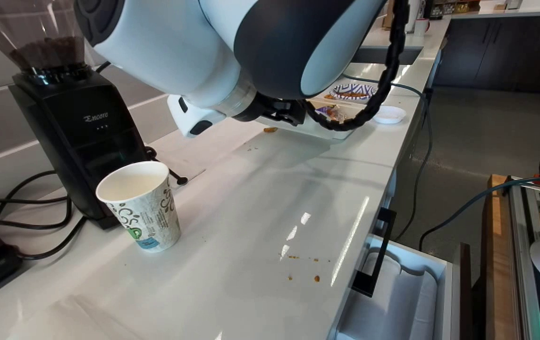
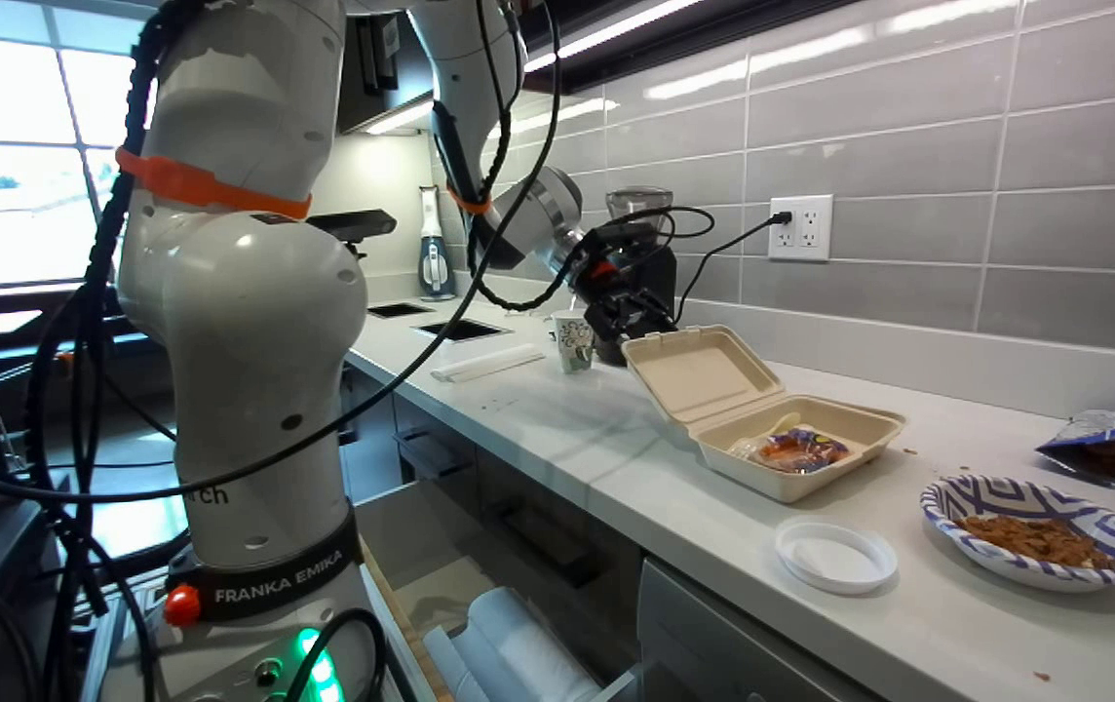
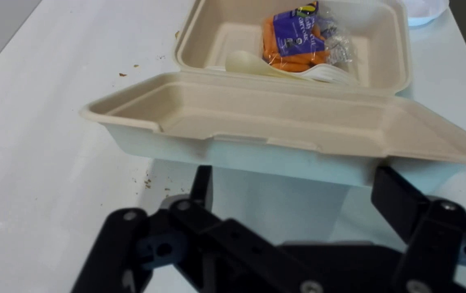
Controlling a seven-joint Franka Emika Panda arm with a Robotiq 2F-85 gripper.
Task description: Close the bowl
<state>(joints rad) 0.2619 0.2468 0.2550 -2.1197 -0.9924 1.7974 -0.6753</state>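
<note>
The takeout box [image 2: 762, 476] is lying open on the counter [image 2: 635, 458], right of centre in an exterior view, its lid [image 2: 704, 375] leaning toward the hand [image 3: 294, 169]. In the wrist view's lower half, the fingers [image 3: 203, 185] are standing spread by the lid's outer side; whether they are touching it, I cannot tell. A carrot bag [image 3: 296, 40] is resting inside the box. In an exterior view, a patterned bowl [image 2: 1035, 495] is sitting lower right.

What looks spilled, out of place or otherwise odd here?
Orange-brown crumbs lie scattered on the counter, looking like spilled food. Below, a drawer stands open, exposing white rolls; odd, since closing the takeout box seemingly needs nothing from it.
</note>
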